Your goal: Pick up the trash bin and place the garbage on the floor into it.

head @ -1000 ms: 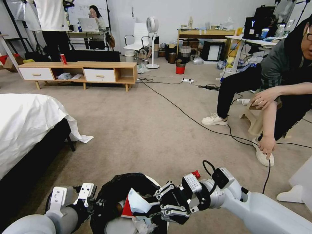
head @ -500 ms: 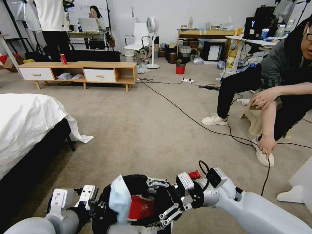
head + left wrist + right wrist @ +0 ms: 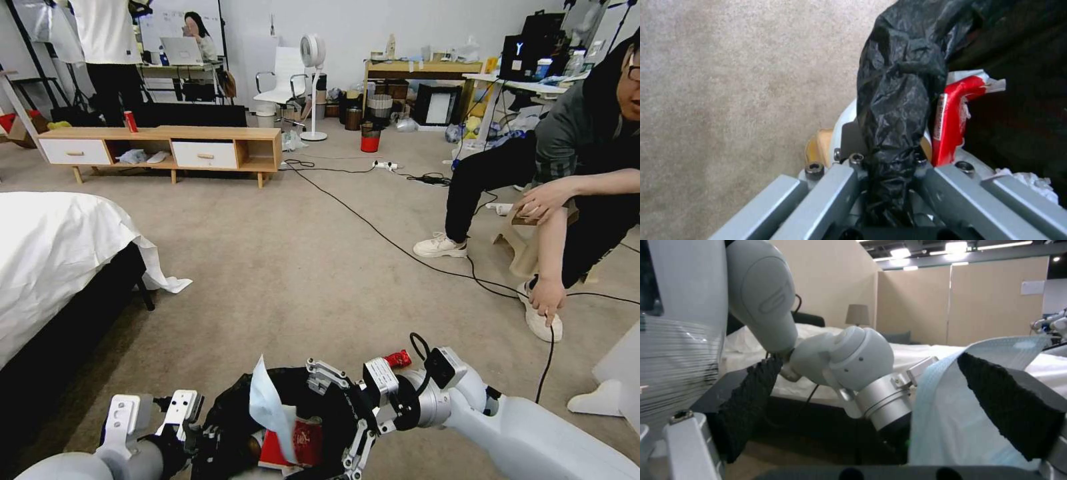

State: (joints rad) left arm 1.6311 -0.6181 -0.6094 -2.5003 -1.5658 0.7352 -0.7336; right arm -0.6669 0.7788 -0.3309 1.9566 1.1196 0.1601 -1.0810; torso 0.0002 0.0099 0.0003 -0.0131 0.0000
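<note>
Left tool [image 3: 889, 173] pinches the trash bin [image 3: 902, 93] by its soft, slippery bag-covered rim; right tool [image 3: 340, 413] spread, limp light mask [image 3: 270, 407] draped on it

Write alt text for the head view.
The left gripper clamps the black-bagged rim of the trash bin, while the right gripper hangs open over it beside a pale blue face mask and a red snack packet. Beige carpet stretches beyond.

No readable text, label or number on anything.
</note>
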